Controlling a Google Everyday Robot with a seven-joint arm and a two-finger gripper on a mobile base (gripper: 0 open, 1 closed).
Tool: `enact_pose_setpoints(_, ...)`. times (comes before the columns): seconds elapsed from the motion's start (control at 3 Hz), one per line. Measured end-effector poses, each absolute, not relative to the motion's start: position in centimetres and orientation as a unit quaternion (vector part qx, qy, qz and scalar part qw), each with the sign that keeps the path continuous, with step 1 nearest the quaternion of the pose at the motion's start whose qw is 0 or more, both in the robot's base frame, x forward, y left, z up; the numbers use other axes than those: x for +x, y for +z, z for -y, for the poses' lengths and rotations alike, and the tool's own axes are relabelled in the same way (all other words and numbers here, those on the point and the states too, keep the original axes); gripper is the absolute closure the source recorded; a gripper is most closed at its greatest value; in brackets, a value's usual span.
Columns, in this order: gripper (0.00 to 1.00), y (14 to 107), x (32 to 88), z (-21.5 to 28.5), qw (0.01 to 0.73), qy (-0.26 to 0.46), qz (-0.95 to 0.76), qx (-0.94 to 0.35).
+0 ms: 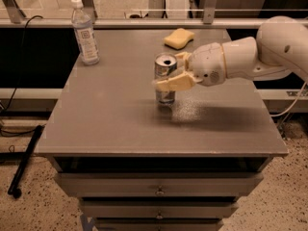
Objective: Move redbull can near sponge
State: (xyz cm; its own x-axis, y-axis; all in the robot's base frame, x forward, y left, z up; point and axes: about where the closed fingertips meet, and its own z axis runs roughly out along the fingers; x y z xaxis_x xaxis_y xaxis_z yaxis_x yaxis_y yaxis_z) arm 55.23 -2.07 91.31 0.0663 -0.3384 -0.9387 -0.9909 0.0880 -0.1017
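Observation:
The redbull can (165, 94), silver with an open top, is held upright just above the middle of the grey table (110, 119). My gripper (167, 72) reaches in from the right and is shut on the can. One pale finger (174, 83) crosses its front and the other (182, 57) sits behind its top right. The pale yellow sponge (179, 37) lies at the back of the table, behind the can and a little to its right, about one can height from it.
A clear plastic bottle (85, 32) with a white cap stands at the table's back left corner. The table has drawers (159, 189) below its front edge. A rail and a glass panel run behind it. My white arm (269, 57) spans the right side.

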Motion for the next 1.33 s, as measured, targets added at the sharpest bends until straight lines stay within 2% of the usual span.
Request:
enact_pose_setpoints(0.33,1.0,91.7,55.4,2.0,0.457,0.357,-0.579,-0.573)
enact_pose_setpoints(0.67,1.0,91.7,55.4,2.0,0.457,0.357,-0.579,-0.573)
enact_pose_setpoints(1.0,1.0,92.9,57.5,3.6,0.488,0.32,-0.581,-0.567)
enact_pose_setpoints(1.33,1.0,95.4,61.0,7.5,0.519,0.264,-0.59,-0.56)
